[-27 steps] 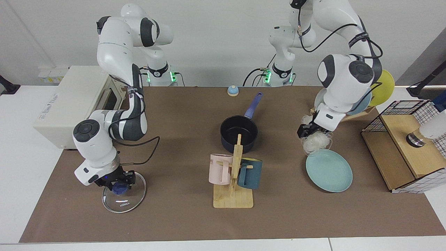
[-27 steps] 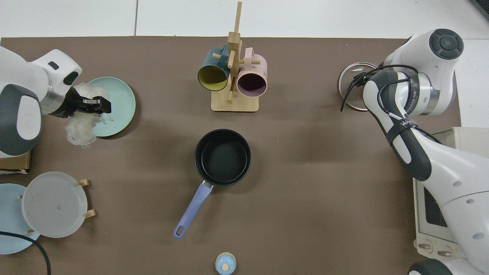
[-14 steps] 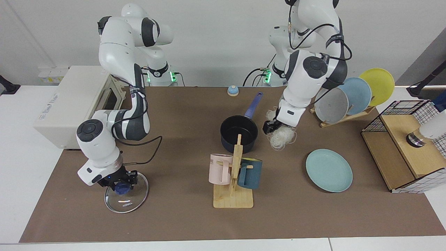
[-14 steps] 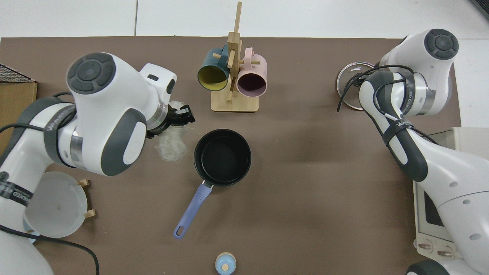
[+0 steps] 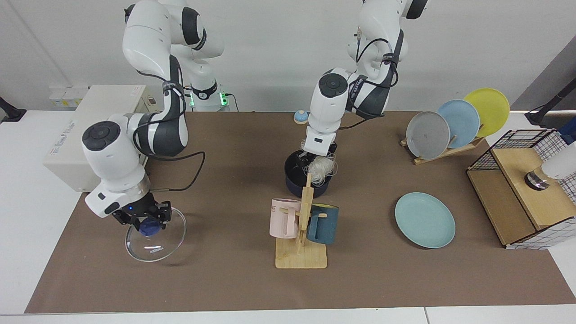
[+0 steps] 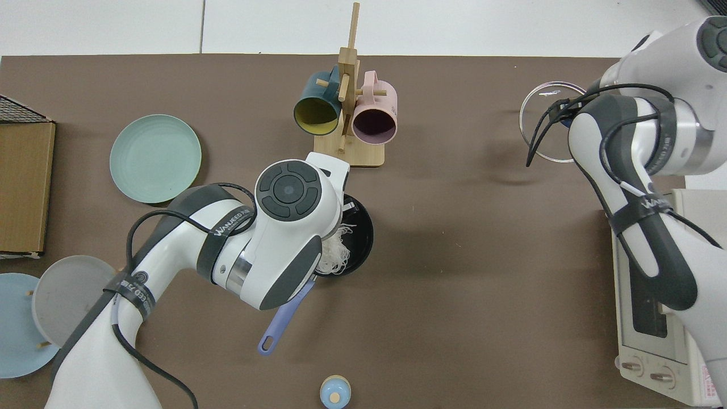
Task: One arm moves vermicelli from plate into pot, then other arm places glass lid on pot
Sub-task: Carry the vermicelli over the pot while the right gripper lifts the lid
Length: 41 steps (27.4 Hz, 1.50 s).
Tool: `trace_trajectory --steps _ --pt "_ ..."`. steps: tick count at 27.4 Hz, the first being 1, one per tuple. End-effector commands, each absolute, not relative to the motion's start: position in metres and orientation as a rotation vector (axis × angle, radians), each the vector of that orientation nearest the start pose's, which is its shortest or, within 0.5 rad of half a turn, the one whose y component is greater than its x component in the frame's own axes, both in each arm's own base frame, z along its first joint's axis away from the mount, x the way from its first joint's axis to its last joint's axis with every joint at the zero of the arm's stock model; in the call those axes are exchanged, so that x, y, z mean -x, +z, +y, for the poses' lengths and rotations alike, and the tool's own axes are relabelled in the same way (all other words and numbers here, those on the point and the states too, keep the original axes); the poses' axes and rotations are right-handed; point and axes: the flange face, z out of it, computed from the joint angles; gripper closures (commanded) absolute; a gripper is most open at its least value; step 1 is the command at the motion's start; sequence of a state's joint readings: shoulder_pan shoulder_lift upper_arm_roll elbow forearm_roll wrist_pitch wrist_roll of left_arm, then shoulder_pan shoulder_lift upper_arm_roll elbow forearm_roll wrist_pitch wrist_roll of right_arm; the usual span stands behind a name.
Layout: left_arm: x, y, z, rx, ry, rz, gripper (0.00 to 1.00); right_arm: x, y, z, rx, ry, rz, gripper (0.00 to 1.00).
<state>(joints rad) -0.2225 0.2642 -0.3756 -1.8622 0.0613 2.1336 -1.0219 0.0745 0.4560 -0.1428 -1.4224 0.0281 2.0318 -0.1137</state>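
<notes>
Hanging from the left gripper [image 5: 310, 161], vermicelli [image 5: 321, 170] droops into the pot [image 5: 294, 179].

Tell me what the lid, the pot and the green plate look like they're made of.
The glass lid, held by the right tool, looks like clear glass: the table shows through it, with a thin metallic rim. The pot seems enamelled or coated metal, dark and matte inside. The plate looks like matte plastic or similar, though ceramic can't be ruled out.

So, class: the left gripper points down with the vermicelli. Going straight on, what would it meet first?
Probably the pot: the left gripper, shut on the vermicelli, hangs at its mouth, so the black inside likely comes first, though depth is unclear.
</notes>
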Motion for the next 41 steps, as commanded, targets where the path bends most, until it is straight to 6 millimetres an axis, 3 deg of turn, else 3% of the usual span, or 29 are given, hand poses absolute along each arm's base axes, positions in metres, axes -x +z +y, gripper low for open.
trace_trajectory --steps 1,6,12,17,21,22,24,25,33,41 --pt "-0.512 0.376 -0.334 3.127 -0.048 -0.645 1.00 -0.648 0.501 -0.039 3.134 -0.211 -0.073 1.00" --pt "-0.508 0.361 -0.334 3.143 -0.064 -0.638 1.00 -0.608 0.539 -0.045 3.111 -0.177 -0.036 1.00" --pt "-0.505 0.344 -0.334 3.158 -0.210 -0.467 1.00 -0.575 0.577 -0.047 3.095 -0.109 -0.038 1.00" --pt "-0.505 0.339 -0.332 3.153 -0.232 -0.252 1.00 -0.555 0.595 -0.053 3.090 -0.087 -0.031 1.00" --pt "-0.505 0.339 -0.335 3.160 -0.237 -0.149 1.00 -0.543 0.594 -0.057 3.097 -0.069 -0.026 1.00" --pt "-0.507 0.337 -0.335 3.165 -0.230 -0.157 0.92 -0.541 0.592 -0.056 3.097 -0.061 -0.031 1.00" --pt "-0.508 0.336 -0.336 3.170 -0.223 -0.165 0.12 -0.534 0.588 -0.055 3.093 -0.059 -0.029 1.00" --pt "-0.507 0.336 -0.336 3.170 -0.221 -0.164 0.00 -0.532 0.586 -0.054 3.093 -0.061 -0.033 1.00" --pt "-0.507 0.341 -0.337 3.167 -0.223 -0.174 0.00 -0.531 0.583 -0.054 3.093 -0.053 0.002 1.00" --pt "-0.510 0.370 -0.337 3.159 -0.255 -0.185 0.00 -0.535 0.584 -0.047 3.120 -0.058 0.006 1.00"
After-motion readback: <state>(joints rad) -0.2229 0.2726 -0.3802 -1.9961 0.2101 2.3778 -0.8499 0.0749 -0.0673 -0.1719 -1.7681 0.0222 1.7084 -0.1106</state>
